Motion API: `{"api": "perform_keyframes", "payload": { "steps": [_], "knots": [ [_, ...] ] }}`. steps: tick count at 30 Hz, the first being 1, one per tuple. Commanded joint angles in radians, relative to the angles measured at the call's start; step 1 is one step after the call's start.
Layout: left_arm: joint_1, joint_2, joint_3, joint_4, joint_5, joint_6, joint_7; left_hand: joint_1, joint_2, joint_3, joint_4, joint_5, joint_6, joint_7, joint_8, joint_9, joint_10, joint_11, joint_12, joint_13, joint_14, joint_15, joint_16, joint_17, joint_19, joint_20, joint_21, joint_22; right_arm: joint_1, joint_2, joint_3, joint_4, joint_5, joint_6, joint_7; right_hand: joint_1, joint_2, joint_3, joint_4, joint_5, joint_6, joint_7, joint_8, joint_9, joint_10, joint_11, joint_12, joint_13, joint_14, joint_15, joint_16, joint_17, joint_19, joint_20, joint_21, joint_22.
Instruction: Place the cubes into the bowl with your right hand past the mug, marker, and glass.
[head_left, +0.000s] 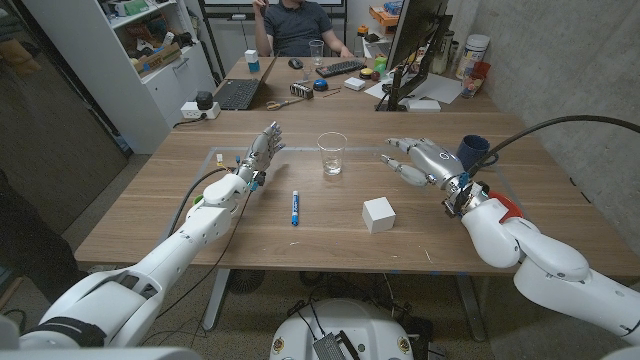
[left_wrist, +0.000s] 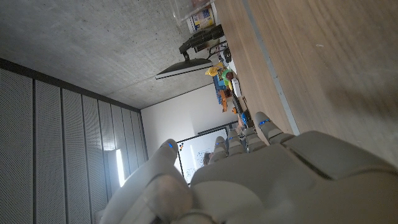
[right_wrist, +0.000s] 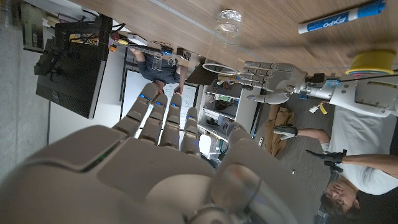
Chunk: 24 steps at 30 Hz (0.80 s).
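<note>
Right hand (head_left: 418, 160) hovers open, empty, near the mug (head_left: 473, 151); cube (head_left: 378, 214) sits untouched on the worktop (head_left: 330, 235). Nothing placed yet.

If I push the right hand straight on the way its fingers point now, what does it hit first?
Most likely the glass. The right hand points across the table toward the robot's left, roughly in line with the glass. The white cube sits nearer the robot, off that line. Height is unclear, so the hand might pass over.
</note>
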Motion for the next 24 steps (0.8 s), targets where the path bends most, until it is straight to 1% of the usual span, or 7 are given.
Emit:
{"api": "perform_keyframes", "payload": {
  "steps": [1, 5, 7, 9, 17, 20, 24],
  "knots": [
    [0.009, 0.005, -0.003, -0.013, 0.000, -0.001, 0.005, -0.003, -0.005, -0.004, -0.003, 0.005, -0.003, 0.005, 0.007, 0.006, -0.009, 0.002, 0.003, 0.002, -0.007, -0.003, 0.004, 0.002, -0.001, 0.003, -0.003, 0.005, 0.018, -0.005, -0.061, -0.033, -0.183, -0.061, 0.062, 0.014, -0.007, 0.004, -0.012, -0.002, 0.008, 0.007, 0.004, 0.003, 0.009, -0.002, 0.004, 0.005, 0.008, -0.004, 0.008, 0.001, 0.014, -0.004, 0.004, 0.002],
    [0.015, 0.009, -0.005, -0.025, 0.001, 0.004, 0.018, -0.003, -0.005, -0.004, -0.003, 0.005, -0.004, 0.006, 0.006, 0.006, -0.009, 0.001, 0.003, 0.002, -0.008, -0.004, 0.004, 0.002, -0.001, 0.002, -0.003, 0.006, 0.015, 0.000, -0.073, -0.035, -0.233, -0.066, 0.070, 0.020, -0.019, 0.002, -0.023, -0.003, 0.010, 0.007, 0.003, 0.003, 0.013, -0.003, 0.003, 0.004, 0.015, -0.018, 0.007, 0.000, 0.031, -0.017, 0.005, 0.001],
    [0.016, 0.011, -0.004, -0.029, 0.004, 0.005, 0.020, -0.003, -0.005, -0.005, -0.003, 0.006, -0.004, 0.006, 0.006, 0.006, -0.009, 0.001, 0.003, 0.002, -0.008, -0.003, 0.004, 0.002, -0.001, 0.003, -0.003, 0.006, 0.014, -0.007, -0.048, -0.022, -0.154, -0.009, 0.074, 0.033, -0.024, 0.003, -0.035, -0.002, 0.000, -0.002, -0.001, 0.003, 0.013, -0.009, 0.002, 0.004, 0.019, -0.021, 0.006, -0.001, 0.036, -0.018, 0.003, 0.001],
    [0.018, 0.012, -0.004, -0.030, 0.002, 0.006, 0.019, -0.003, -0.005, -0.005, -0.003, 0.006, -0.004, 0.006, 0.007, 0.006, -0.011, 0.000, 0.002, 0.002, -0.008, -0.004, 0.004, 0.002, -0.001, 0.003, -0.003, 0.006, 0.017, -0.004, -0.053, -0.025, -0.164, -0.025, 0.103, 0.047, -0.031, 0.004, -0.051, -0.002, -0.024, 0.000, -0.010, 0.003, 0.005, -0.016, -0.003, 0.004, 0.019, -0.027, 0.003, -0.001, 0.041, -0.023, 0.001, 0.000],
    [0.022, 0.012, -0.004, -0.035, 0.002, 0.012, 0.027, -0.003, -0.004, -0.005, -0.003, 0.006, -0.004, 0.007, 0.007, 0.006, -0.011, 0.001, 0.002, 0.002, -0.008, -0.003, 0.004, 0.002, -0.002, 0.002, -0.004, 0.006, 0.037, 0.010, -0.069, -0.023, -0.192, -0.044, 0.172, 0.048, -0.056, -0.012, -0.067, -0.004, -0.070, -0.002, -0.019, 0.005, -0.043, -0.025, -0.025, 0.005, -0.005, -0.034, -0.007, 0.003, 0.039, -0.025, -0.011, 0.000],
    [0.020, 0.012, -0.002, -0.033, 0.005, 0.011, 0.025, -0.003, -0.004, -0.006, -0.003, 0.006, -0.004, 0.005, 0.007, 0.006, -0.011, 0.002, 0.002, 0.002, -0.009, -0.004, 0.004, 0.002, -0.002, 0.004, -0.004, 0.006, 0.044, 0.014, -0.077, -0.022, -0.208, -0.060, 0.199, 0.033, -0.076, -0.030, -0.067, -0.004, -0.095, -0.009, -0.021, 0.007, -0.069, -0.034, -0.034, 0.006, -0.017, -0.035, -0.007, 0.006, 0.040, 0.011, -0.018, 0.000],
    [0.019, 0.008, 0.000, -0.030, 0.005, 0.014, 0.027, -0.003, -0.004, -0.006, -0.003, 0.006, -0.005, 0.002, 0.006, 0.006, -0.010, 0.001, 0.003, 0.002, -0.009, -0.004, 0.004, 0.001, -0.002, 0.003, -0.005, 0.006, 0.056, 0.015, -0.091, -0.027, -0.244, -0.086, 0.245, 0.012, -0.097, -0.052, -0.066, 0.003, -0.123, -0.053, -0.017, 0.009, -0.095, -0.056, -0.039, 0.007, -0.035, -0.037, -0.008, 0.009, 0.059, 0.102, -0.026, -0.001]
  ]
}}
